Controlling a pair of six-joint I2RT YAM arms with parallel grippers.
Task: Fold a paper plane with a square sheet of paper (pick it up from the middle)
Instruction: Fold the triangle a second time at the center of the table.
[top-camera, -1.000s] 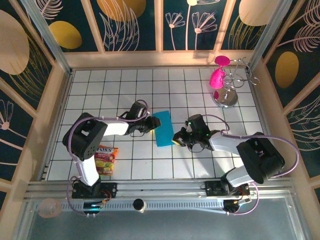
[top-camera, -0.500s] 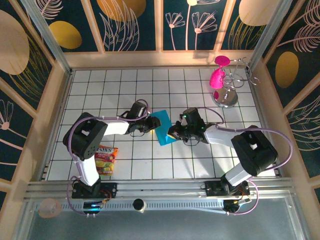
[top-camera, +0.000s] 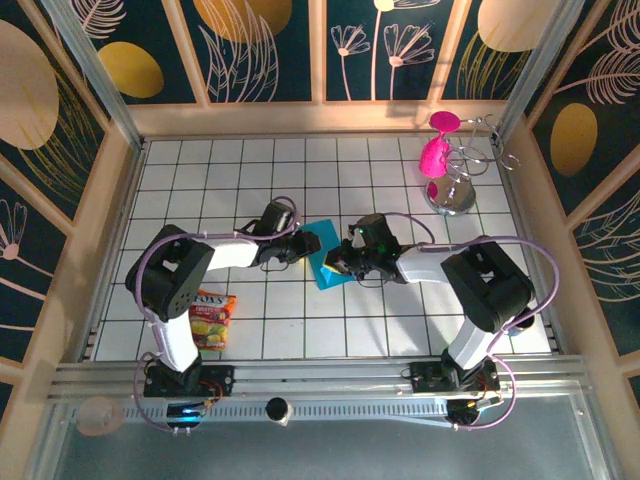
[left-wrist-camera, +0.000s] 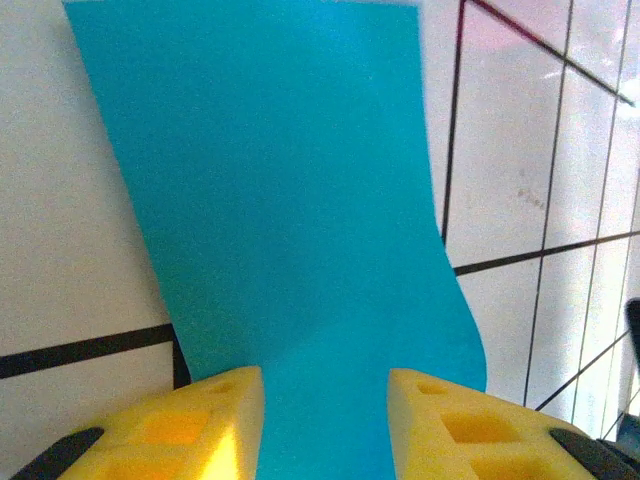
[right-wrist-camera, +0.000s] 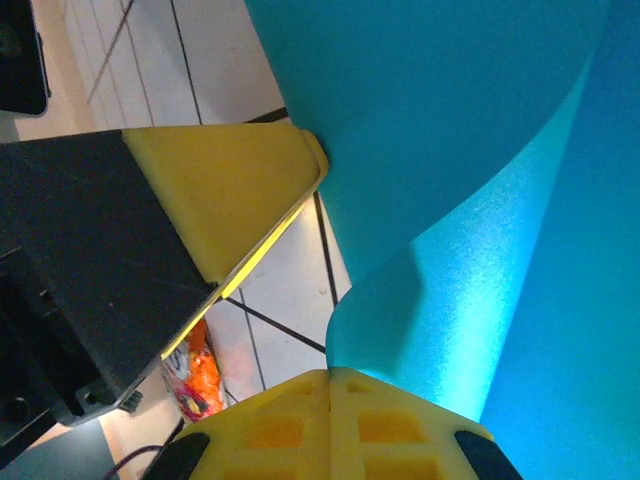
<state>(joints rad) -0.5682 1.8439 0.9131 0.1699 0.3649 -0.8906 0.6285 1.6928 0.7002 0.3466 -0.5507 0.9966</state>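
Barely started, the square sheet of paper (top-camera: 322, 272) lay mid-way across the table (top-camera: 200, 180), one edge curled up in the right gripper (right-wrist-camera: 330, 385)'s clamped jaws, the left gripper (left-wrist-camera: 325, 390)'s jaws apart over it, no crease yet.

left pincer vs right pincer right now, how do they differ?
Left pincer: fingers apart, the square sheet of paper lying beneath them. Right pincer: fingers pressed shut, pinching that sheet's curled edge. Left pincer reaches in from the sheet's left, right pincer from its right. Shared: yellow pads, same sheet.
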